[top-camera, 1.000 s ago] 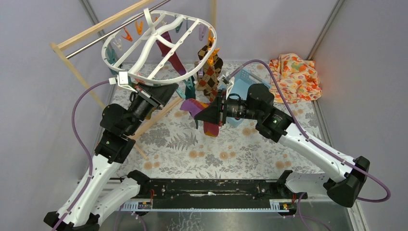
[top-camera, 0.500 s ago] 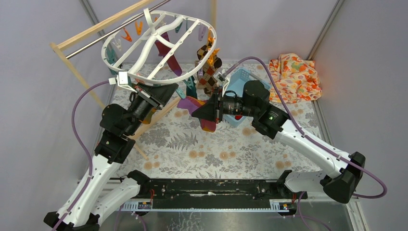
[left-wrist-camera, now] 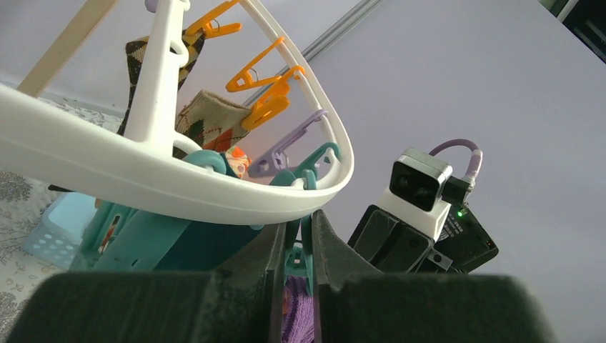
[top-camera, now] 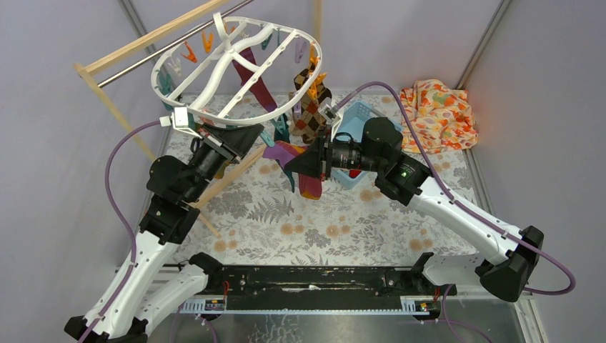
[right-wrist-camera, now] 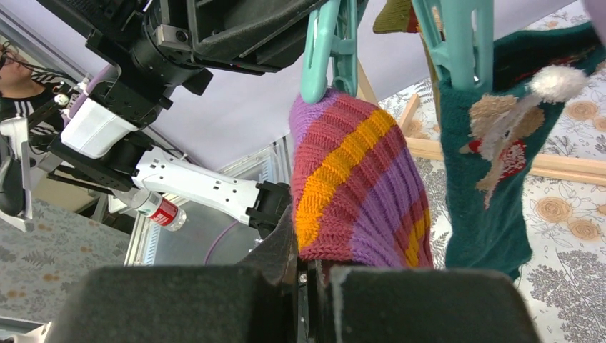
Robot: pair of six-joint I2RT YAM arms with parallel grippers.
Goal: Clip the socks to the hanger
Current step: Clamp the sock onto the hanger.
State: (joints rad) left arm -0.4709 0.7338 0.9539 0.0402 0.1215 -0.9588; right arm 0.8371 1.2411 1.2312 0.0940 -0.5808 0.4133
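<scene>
Pale lilac walls close in a surface (top-camera: 286, 214) covered with a grey fern-and-flower print. A wooden rack (top-camera: 107, 107) with a metal rod (top-camera: 143, 61) stands at its far left. The white oval hanger (top-camera: 236, 68) hangs from that rod, tilted, above the far left part of the surface. At the far right corner an orange floral cloth (top-camera: 437, 114) lies crumpled, with a light blue basket (top-camera: 357, 118) just left of it. A brown-cream argyle sock (top-camera: 309, 107) dangles from the hanger's right rim, where orange pegs (left-wrist-camera: 268, 107) and a lilac peg (left-wrist-camera: 289, 143) also hang. The left pincer (left-wrist-camera: 300, 229) is raised just under the near rim of the hanger. Its jaws are clenched on a teal peg (left-wrist-camera: 299, 257), with only a narrow gap either side of the plastic. The right pincer (right-wrist-camera: 304, 271) reaches in from the right and is clamped near the upper end of a striped sock (right-wrist-camera: 357, 186) in maroon, purple and orange. It holds the sock's upper end against the tips of that teal peg. From the right wrist view I cannot tell whether the peg's tips bite the knit or only touch it. Just right of the striped sock, a teal sock (right-wrist-camera: 493, 157) with a stitched animal figure hangs from a second teal peg (right-wrist-camera: 457, 43). Both socks hang in the air above the middle of the surface, between the two arms.
</scene>
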